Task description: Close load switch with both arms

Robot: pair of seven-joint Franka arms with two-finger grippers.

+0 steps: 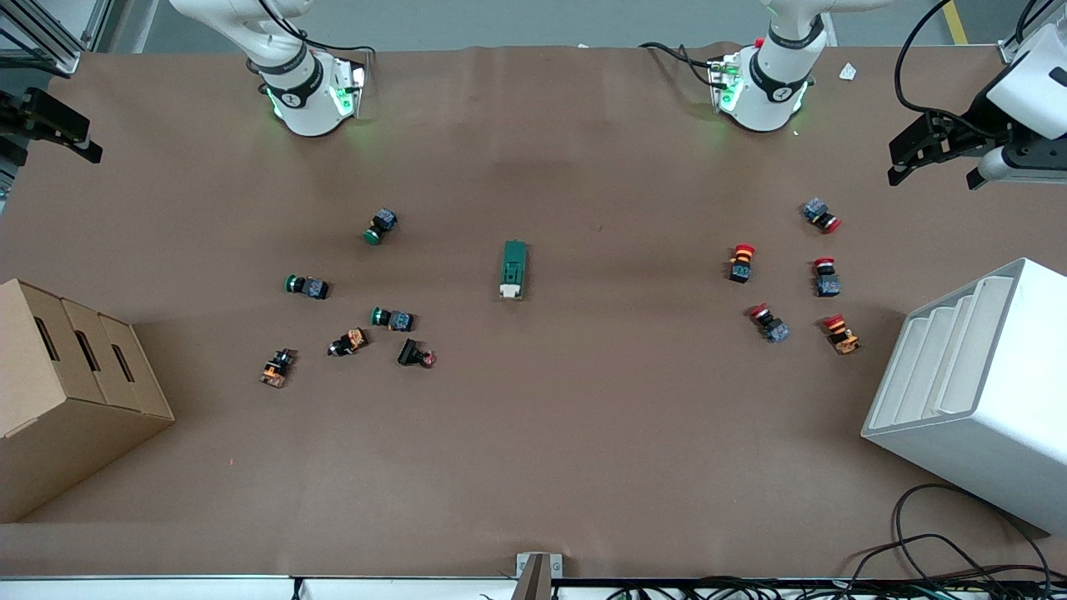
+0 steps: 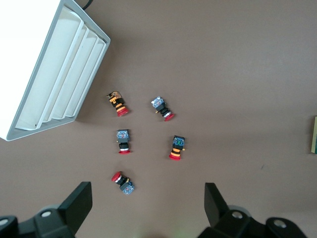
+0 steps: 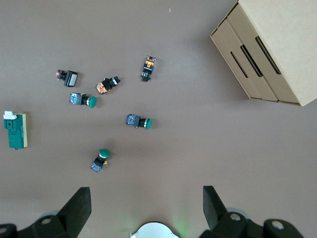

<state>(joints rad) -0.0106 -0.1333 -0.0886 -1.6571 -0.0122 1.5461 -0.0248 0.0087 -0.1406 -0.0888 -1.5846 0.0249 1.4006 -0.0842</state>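
Note:
The load switch [image 1: 513, 269] is a dark-green block with a white lever piece at its end nearer the front camera. It lies at the table's middle, with nothing touching it. It also shows in the right wrist view [image 3: 15, 130], and its edge shows in the left wrist view [image 2: 314, 135]. My left gripper [image 1: 934, 158] hangs open and empty, high over the left arm's end of the table; in its wrist view [image 2: 147, 206] the jaws stand wide apart. My right gripper [image 1: 50, 133] hangs open and empty, high over the right arm's end [image 3: 147, 206].
Several red push buttons [image 1: 740, 262] lie toward the left arm's end beside a white slotted rack [image 1: 975, 392]. Several green and orange push buttons [image 1: 392, 318] lie toward the right arm's end beside a cardboard box [image 1: 67, 392]. Cables lie along the table's near edge.

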